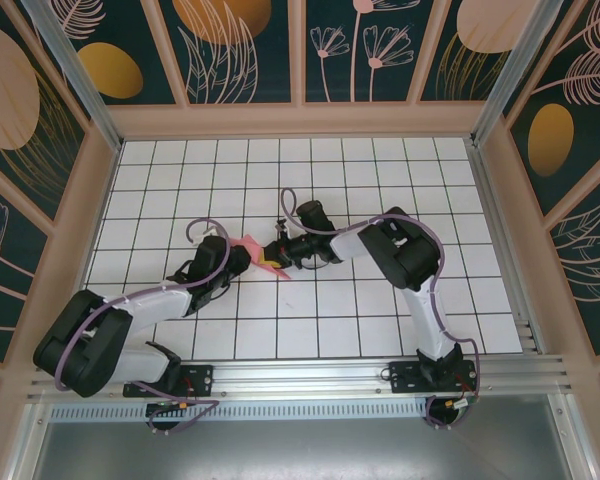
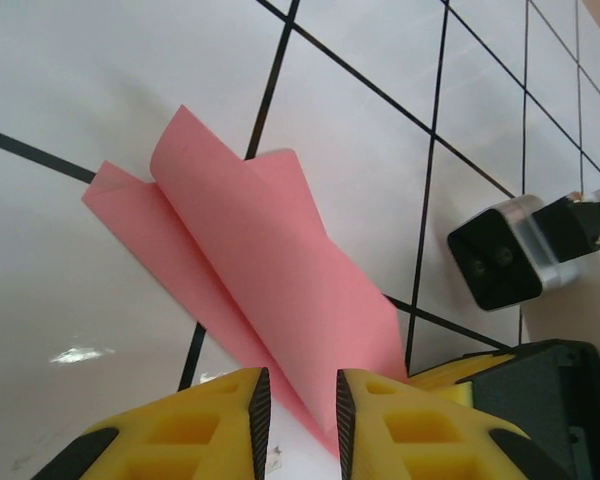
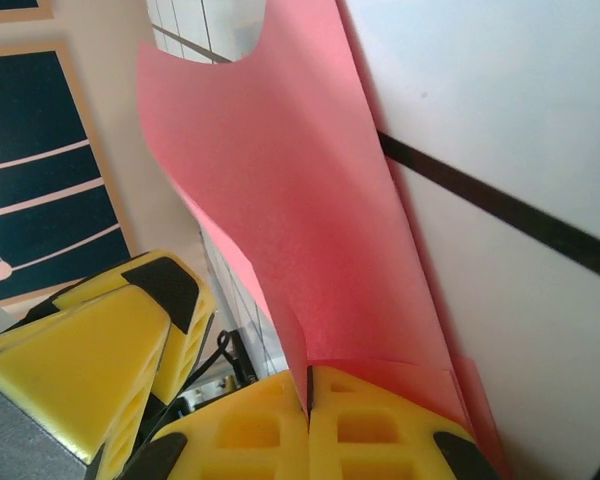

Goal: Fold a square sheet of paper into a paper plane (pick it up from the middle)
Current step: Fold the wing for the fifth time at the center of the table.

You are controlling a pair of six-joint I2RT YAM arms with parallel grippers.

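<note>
White tiled table (image 1: pixel 380 180) with black grid lines is stretching under both your arms, and dark teal wall panels with flower drawings (image 1: pixel 240 50) are standing around it. Near the middle of the table, the thin pink sheet of paper (image 2: pixel 270 270) is sitting between your two grippers. It is partly folded, with one flap curling over the other. Your right gripper (image 3: pixel 308 375) is pinching one edge of the sheet, its yellow fingers pressing together on the paper. Your left gripper (image 2: pixel 302 385) is keeping a narrow gap between its yellow fingers, and an edge of the sheet is reaching into this gap. The jaws are not pressing on it. The two grippers are facing each other, just beside one another.
</note>
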